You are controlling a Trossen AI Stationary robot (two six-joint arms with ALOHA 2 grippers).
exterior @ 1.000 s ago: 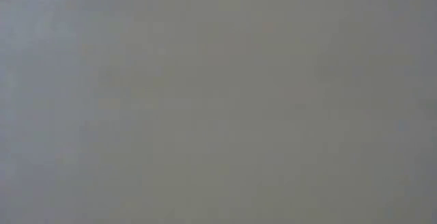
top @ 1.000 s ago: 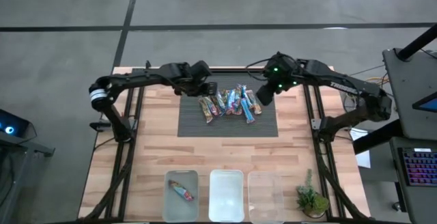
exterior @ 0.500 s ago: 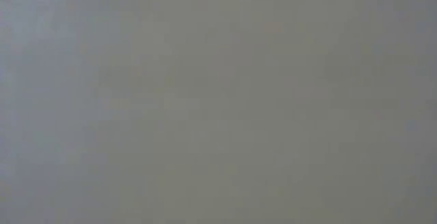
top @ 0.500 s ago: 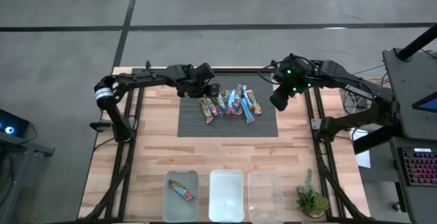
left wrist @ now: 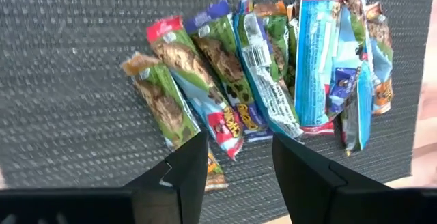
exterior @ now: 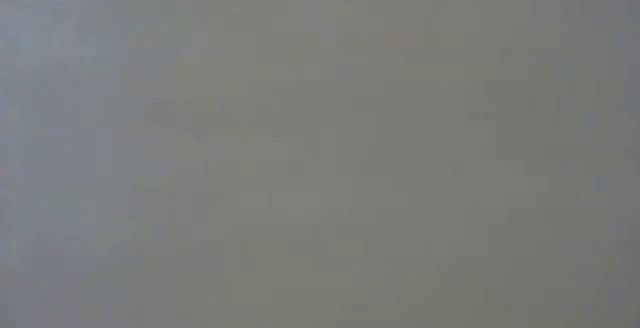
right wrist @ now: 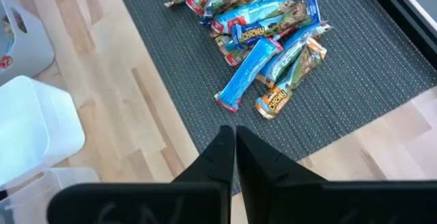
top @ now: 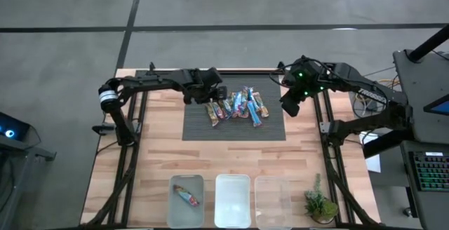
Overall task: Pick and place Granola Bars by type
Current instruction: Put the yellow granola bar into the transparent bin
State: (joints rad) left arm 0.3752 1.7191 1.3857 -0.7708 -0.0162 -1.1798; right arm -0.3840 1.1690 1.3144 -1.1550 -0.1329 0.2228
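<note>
Clear plastic is what sits nearest along the front edge of the bench (top: pixel 154 153): three bins in a row, the left bin (top: pixel 186 199) holding a single wrapped bar (top: pixel 186 195), the middle bin (top: pixel 232 199) and the right bin (top: pixel 273 200) showing only their pale floors, and a small green plant (top: pixel 320 205) standing just beside the right one. Past a stretch of bare light wood lies a dark woven mat (top: pixel 234 117), and across its middle the Granola Bars (top: pixel 236 106) lie in a loose heap, blue, green, red and orange wrappers overlapping and fanned out at different angles. The left gripper (left wrist: pixel 235 166) hangs low just at the heap's left end, its two dark fingers (left wrist: pixel 184 166) spread apart with a clear gap between them and nothing in it; the ends of a green-and-red bar (left wrist: pixel 164 104) and its neighbours lie just ahead of the tips, not touching them. The right gripper (right wrist: pixel 229 145) hovers off the mat's right edge, well apart from the heap, its fingers pressed together in a thin seam and holding nothing; from its wrist the pile shows with a long blue bar (right wrist: pixel 249 74) sticking out toward it. The low camera gives only a flat grey blur.
</note>
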